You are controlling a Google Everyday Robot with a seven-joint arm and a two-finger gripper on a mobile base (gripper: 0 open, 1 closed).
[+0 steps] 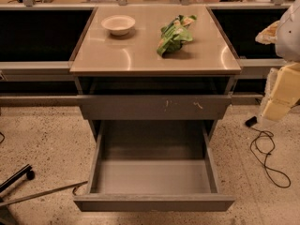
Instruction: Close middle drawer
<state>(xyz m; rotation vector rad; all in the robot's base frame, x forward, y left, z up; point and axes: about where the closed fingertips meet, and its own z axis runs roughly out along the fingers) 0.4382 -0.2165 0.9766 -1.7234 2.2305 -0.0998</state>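
Note:
The middle drawer (153,202) is a wide, shallow grey metal drawer. It is pulled far out toward me, and its smooth grey inside is bare. Its plain front panel has no handle and sits low in the view. Above it is another grey drawer front (154,107) with pale scratch marks, standing slightly out from the cabinet. My arm's pale, blocky parts, with the gripper (281,95), are at the right edge. They are higher than the scratched front, to the right of the cabinet and apart from both drawers.
On the cabinet top (136,55) are a white bowl (118,24) and a crumpled green bag (174,34). A black cable (267,158) loops on the speckled floor at the right. A dark wheeled leg and a thin rod (18,177) lie at the lower left.

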